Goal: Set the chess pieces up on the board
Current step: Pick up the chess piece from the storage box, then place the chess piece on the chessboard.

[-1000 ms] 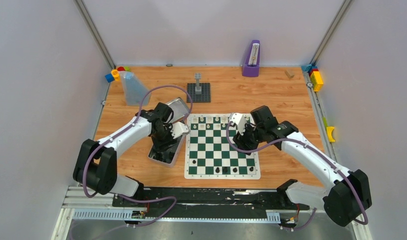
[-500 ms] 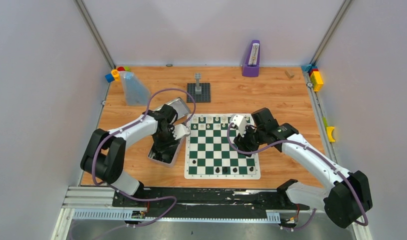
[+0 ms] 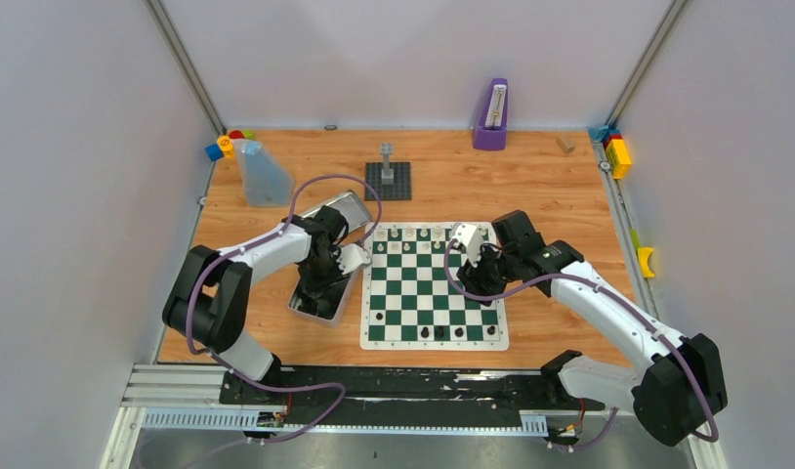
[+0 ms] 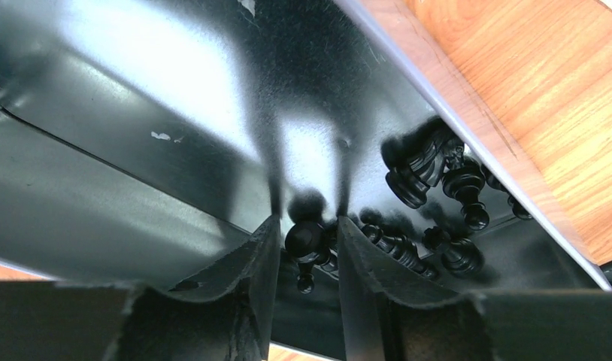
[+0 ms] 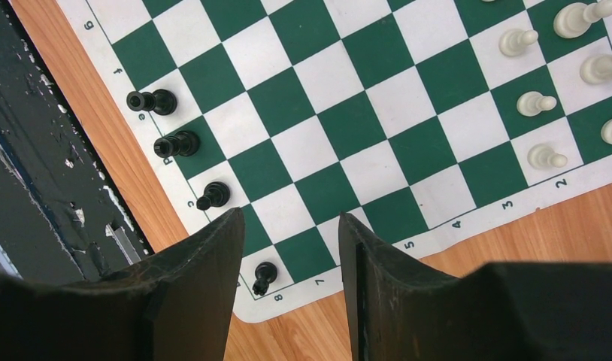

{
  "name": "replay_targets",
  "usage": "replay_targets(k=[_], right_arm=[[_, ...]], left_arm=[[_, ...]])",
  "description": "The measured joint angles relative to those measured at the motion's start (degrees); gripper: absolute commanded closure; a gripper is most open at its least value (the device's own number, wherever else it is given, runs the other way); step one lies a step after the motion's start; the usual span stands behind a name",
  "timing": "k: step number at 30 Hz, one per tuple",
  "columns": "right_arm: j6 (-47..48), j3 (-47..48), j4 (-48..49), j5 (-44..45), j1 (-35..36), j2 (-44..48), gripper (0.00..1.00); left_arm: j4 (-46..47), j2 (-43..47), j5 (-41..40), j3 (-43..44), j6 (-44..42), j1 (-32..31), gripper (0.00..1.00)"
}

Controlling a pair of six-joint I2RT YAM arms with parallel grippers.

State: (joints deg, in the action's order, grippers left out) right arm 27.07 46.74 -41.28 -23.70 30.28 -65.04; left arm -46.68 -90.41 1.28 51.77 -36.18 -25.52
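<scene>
The green-and-white board point(image 3: 433, 293) lies mid-table. Cream chess pieces point(image 3: 418, 234) stand along its far rows and black ones point(image 3: 442, 333) along its near row. My left gripper point(image 3: 325, 277) reaches down into the silver tin point(image 3: 313, 311). In the left wrist view its fingers point(image 4: 308, 219) are open, narrowly flanking a black piece point(image 4: 305, 239), with a sliver of gap on the left. More black pieces point(image 4: 423, 165) lie in the tin beside it. My right gripper point(image 3: 471, 262) hovers open and empty over the board's right side point(image 5: 289, 214), with black pieces point(image 5: 177, 143) and cream pawns point(image 5: 534, 103) below.
The tin's lid point(image 3: 341, 209) leans behind the tin. A grey brick tower on a dark baseplate point(image 3: 388, 176) stands behind the board. There is a clear jug point(image 3: 262, 174) at far left and a purple stand point(image 3: 490, 115) at the back. Coloured blocks point(image 3: 616, 151) sit at the right edge.
My left gripper's jaws have narrowed around a black piece in the tin, and the left arm's elbow has swung right. The right gripper has shifted slightly over the board.
</scene>
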Motion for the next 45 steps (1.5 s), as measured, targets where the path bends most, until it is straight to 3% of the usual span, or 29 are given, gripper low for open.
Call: replay_targets(k=[13, 21, 28, 37, 45], right_arm=[[0.0, -0.1, 0.0, 0.0, 0.0, 0.0, 0.52], [0.0, 1.9, 0.0, -0.4, -0.4, 0.1, 0.52], [-2.1, 8.0, 4.0, -3.4, -0.5, -0.1, 0.51], [-11.0, 17.4, 14.3, -7.5, -1.8, -5.9, 0.50], [-20.0, 22.9, 17.9, -11.1, -6.3, -9.3, 0.50]], left_arm=[[-2.9, 2.6, 4.2, 4.7, 3.3, 0.0, 0.69], [-4.7, 9.2, 8.6, 11.9, 7.0, 0.0, 0.69], [-5.5, 9.4, 16.4, 20.6, 13.0, 0.0, 0.66], [3.3, -1.6, 33.5, 39.7, 33.4, 0.0, 0.69], [17.3, -8.3, 43.0, 40.9, 60.6, 0.1, 0.71]])
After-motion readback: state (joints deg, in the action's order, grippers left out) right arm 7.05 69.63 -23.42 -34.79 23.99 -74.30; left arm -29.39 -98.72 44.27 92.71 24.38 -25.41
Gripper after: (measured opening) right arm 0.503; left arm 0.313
